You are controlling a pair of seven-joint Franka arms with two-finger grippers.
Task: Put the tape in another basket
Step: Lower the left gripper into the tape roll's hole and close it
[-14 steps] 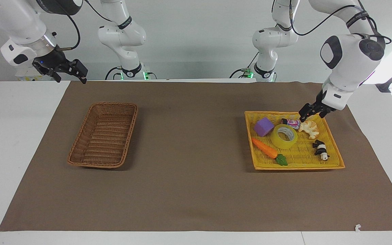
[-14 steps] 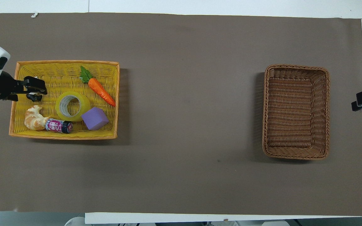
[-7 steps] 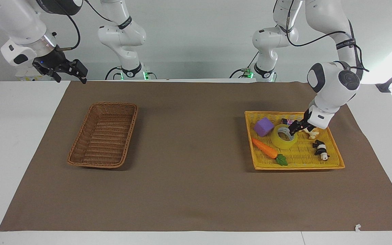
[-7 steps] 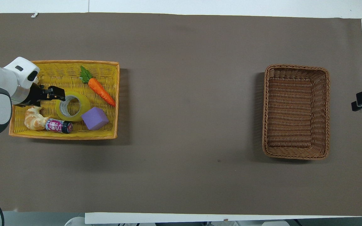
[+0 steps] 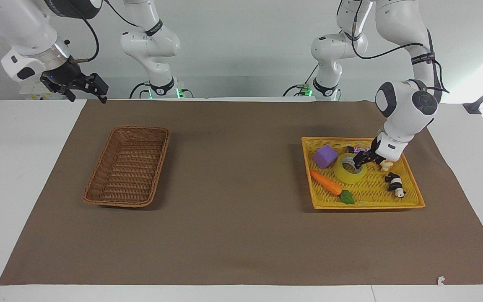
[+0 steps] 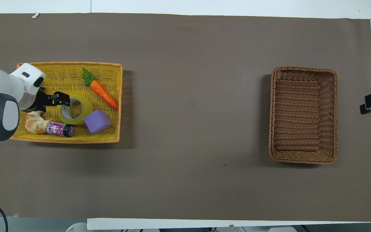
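The tray (image 5: 413, 184) sits toward the left arm's end of the table (image 5: 241, 243), the basket (image 5: 127, 166) well apart toward the right arm's end. In the tray, the tape (image 5: 348, 173) lies in the middle, the block (image 5: 324, 156) beside it, the carrot (image 5: 326, 183) farther from the robots, and the croissant (image 6: 34, 123) and small bottle (image 6: 60, 129) nearer.
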